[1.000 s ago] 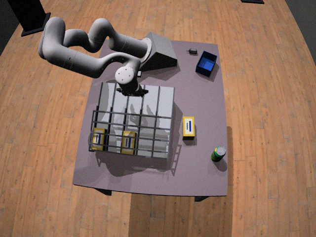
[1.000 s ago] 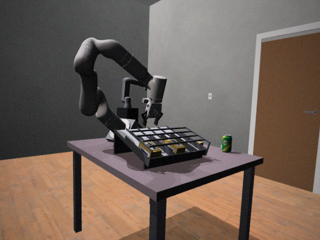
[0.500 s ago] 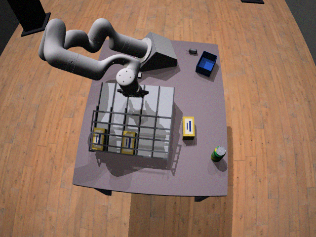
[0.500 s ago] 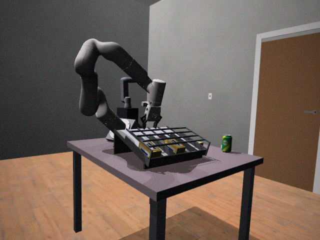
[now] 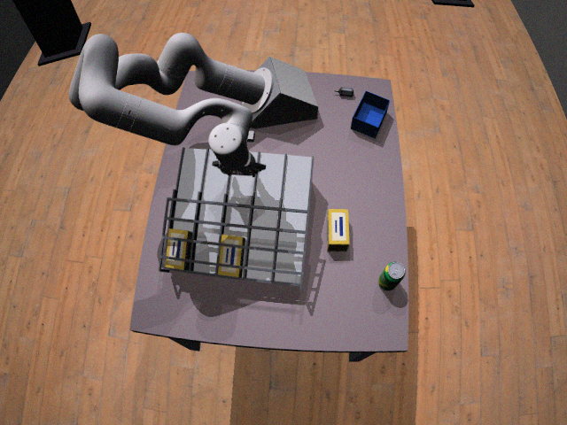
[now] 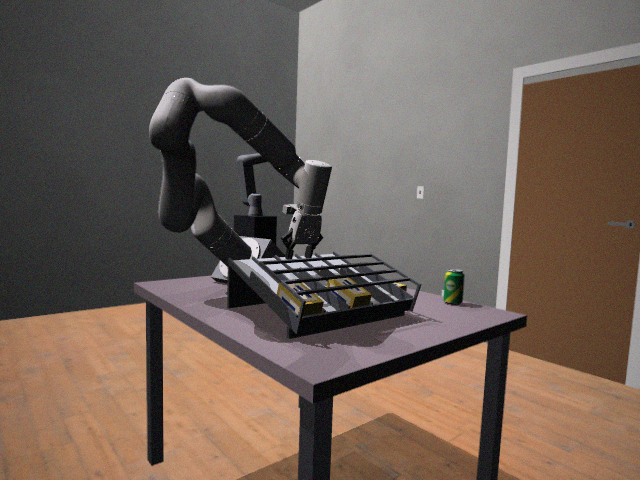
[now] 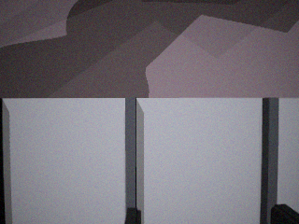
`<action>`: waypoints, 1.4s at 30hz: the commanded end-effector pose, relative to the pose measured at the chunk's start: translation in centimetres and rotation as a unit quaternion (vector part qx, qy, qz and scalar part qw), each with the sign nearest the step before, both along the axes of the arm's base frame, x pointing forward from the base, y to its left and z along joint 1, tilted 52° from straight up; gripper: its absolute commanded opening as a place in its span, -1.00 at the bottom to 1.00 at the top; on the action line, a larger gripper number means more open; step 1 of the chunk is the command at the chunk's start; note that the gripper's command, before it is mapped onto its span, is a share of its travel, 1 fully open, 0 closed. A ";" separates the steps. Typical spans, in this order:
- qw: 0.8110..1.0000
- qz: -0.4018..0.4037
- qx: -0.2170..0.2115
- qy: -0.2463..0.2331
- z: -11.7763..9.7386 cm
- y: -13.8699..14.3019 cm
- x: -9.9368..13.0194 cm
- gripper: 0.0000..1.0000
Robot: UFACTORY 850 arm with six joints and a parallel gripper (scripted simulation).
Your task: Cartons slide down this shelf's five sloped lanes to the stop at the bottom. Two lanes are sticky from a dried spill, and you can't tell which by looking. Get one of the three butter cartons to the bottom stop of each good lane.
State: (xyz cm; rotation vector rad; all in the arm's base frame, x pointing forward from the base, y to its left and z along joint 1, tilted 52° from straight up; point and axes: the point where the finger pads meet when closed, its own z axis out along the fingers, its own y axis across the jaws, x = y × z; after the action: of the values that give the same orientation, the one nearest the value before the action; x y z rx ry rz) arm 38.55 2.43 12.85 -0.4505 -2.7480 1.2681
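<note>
The sloped shelf [image 5: 298,182] [image 6: 356,315] [image 7: 70,159] has five lanes under a dark bar grid. One yellow butter carton [image 5: 177,248] [image 6: 302,300] sits at the bottom stop of the leftmost lane. A second carton [image 5: 230,256] [image 6: 351,294] sits at the bottom stop of the middle lane. The third carton [image 5: 338,227] lies flat on the table to the right of the shelf. My gripper [image 5: 237,170] [image 6: 301,251] [image 7: 209,216] hangs just above the shelf's top end, near the middle lane. Its fingers are wide apart and hold nothing.
A green can [image 5: 392,275] [image 6: 453,286] stands near the table's front right. A blue bin [image 5: 369,114] and a small dark object [image 5: 345,91] sit at the back right. The arm's grey base block [image 5: 288,93] is behind the shelf.
</note>
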 end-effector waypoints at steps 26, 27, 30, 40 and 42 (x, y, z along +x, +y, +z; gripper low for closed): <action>1.000 0.000 0.000 -0.001 0.0 0.1 0.0 -1.00; 1.000 0.000 0.000 -0.001 0.0 0.1 0.0 -1.00; 1.000 0.000 0.000 -0.001 0.0 0.1 0.0 -1.00; 1.000 0.000 0.000 -0.001 0.0 0.1 0.0 1.00; 1.000 0.000 0.000 -0.001 0.0 0.1 0.0 1.00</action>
State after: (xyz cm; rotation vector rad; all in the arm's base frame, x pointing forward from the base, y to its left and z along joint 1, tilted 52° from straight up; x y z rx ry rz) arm 38.55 2.43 12.85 -0.4505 -2.7480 1.2681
